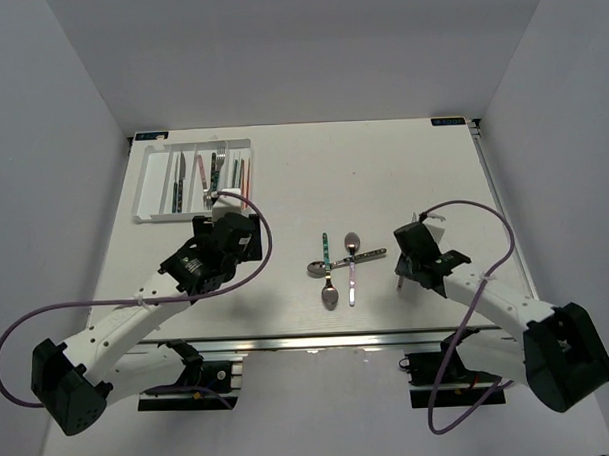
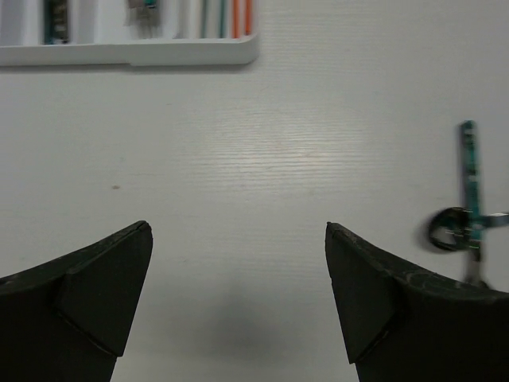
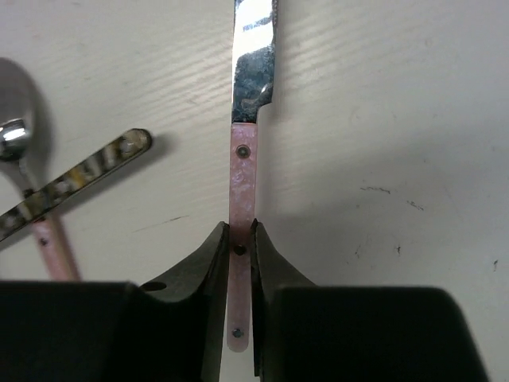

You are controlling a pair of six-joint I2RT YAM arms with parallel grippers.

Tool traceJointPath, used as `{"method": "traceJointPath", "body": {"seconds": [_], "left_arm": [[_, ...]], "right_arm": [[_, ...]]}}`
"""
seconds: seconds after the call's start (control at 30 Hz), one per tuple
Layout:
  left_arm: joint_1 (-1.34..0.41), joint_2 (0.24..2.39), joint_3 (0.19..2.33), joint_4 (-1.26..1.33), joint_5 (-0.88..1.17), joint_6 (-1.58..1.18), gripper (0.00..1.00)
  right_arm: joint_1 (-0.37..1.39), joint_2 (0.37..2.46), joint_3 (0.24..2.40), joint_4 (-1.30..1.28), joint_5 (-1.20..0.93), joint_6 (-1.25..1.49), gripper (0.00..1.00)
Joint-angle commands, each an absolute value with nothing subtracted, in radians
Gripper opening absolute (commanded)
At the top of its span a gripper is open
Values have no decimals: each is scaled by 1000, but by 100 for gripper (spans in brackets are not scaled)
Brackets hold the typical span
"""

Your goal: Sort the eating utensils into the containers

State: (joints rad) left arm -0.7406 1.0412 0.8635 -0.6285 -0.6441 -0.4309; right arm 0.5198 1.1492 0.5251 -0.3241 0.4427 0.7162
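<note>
we record the white cutlery tray (image 1: 148,193) at the far left of the table (image 1: 433,173), with its long compartments running away from the arms. reading across the tray from its left side to its right, we note dark-handled knives (image 1: 178,182), a pink-handled piece (image 1: 198,174), teal-handled forks (image 1: 215,169) and red-orange chopsticks (image 1: 243,175). from above we cannot tell exactly which divider separates which. the left claw (image 2: 237,239) hangs just nearward of the tray's near right corner, its jaws spread wide and gripping nothing, with a strip of white tabletop showing between it and the tray rim. three crossed spoons (image 1: 329,265) lie to the right of the tray and nearer the arms, well apart from it. further right of the tray again, past the spoons, the right claw (image 3: 241,232) is closed tight on the pink-handled knife (image 3: 245,171). both fingers press the sides of the handle around its middle, and the blade points straight out ahead of the claw. we cannot tell whether the knife is lifted off the surface. a dark patterned spoon handle ends just beside the knife on the tray-ward side, not touching it. on the side of the knife away from the tray, white tabletop runs on to the table's right edge.
</note>
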Motion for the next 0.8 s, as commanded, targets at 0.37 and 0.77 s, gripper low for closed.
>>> {"method": "traceJointPath", "body": {"seconds": [0.37, 0.77], "left_arm": [[-741, 1165, 730, 288, 103, -923, 98], [-741, 1270, 778, 282, 14, -937, 76]], "right_arm": [[678, 883, 584, 36, -39, 500, 0], [873, 1048, 753, 100, 55, 497, 0]]}}
